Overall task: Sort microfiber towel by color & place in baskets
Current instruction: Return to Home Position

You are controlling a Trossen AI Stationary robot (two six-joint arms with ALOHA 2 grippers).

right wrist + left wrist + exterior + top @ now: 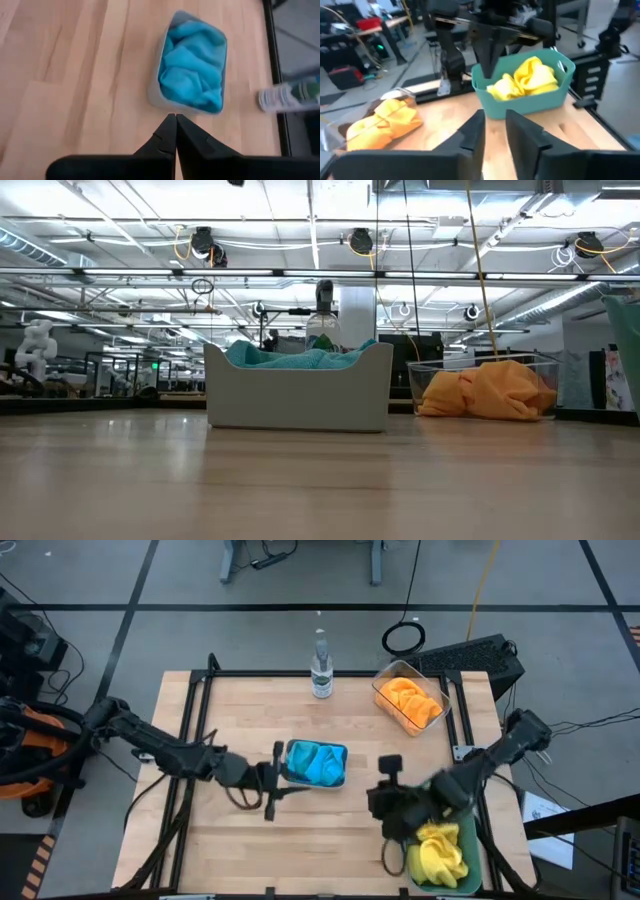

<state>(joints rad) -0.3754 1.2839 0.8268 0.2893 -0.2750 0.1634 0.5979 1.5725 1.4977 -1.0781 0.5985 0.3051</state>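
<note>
On the table (250, 840), the green basket (520, 102) holds yellow towels (530, 80), the grey-blue basket (300, 395) blue towels (192, 70), and the clear basket (430, 380) orange towels (490, 392) (one colour each). Left gripper (495, 117) beside the grey-blue basket: jaws apparently slightly parted, empty. Right gripper (175, 120) near the green basket: jaws clenched, empty.

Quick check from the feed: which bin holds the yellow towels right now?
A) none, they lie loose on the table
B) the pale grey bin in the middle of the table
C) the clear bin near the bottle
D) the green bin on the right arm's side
D: the yellow towels sit bunched inside the green bin, while the pale grey bin holds the blue towels and the clear bin holds the orange towels.
</note>
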